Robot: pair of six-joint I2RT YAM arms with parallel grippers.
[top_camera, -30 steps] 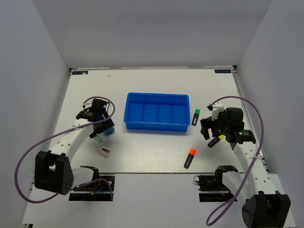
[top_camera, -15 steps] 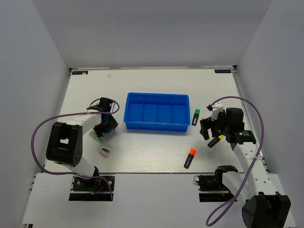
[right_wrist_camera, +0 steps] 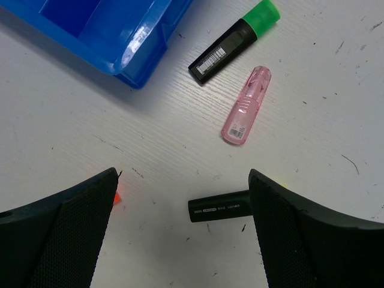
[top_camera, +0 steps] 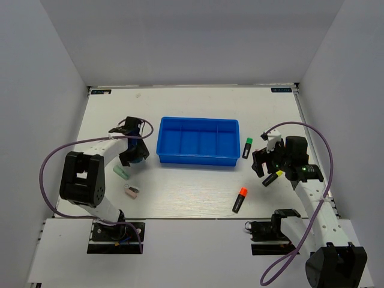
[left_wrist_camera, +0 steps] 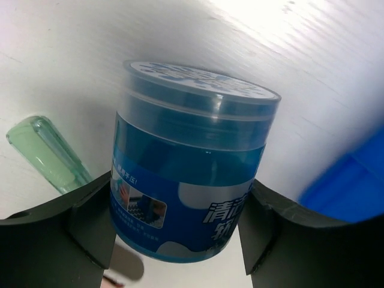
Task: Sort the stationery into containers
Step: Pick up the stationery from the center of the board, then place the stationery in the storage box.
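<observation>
The blue jar (left_wrist_camera: 191,180) is showing large white Chinese characters on its label, the first reading 清 and the rest cut off. The green-capped highlighter (right_wrist_camera: 235,41), the pink piece (right_wrist_camera: 246,104) and the black highlighter barrel (right_wrist_camera: 219,209) are carrying barcodes and print too small to read.

From where I stand, a white table (top_camera: 180,198) with a faint wood grain fills the bottom of a small booth. Three plain walls close it in: the back wall (top_camera: 192,42) straight ahead, with the left wall (top_camera: 36,108) and the right wall (top_camera: 354,90) slanting in at either side, all a pale greyish lavender. A small dark label (top_camera: 99,92) sits at each far corner of the table. The light is soft and even, with faint shadows. Up close the tabletop shows fine dark scuffs (right_wrist_camera: 350,163) and a bright patch of glare (left_wrist_camera: 270,12)
</observation>
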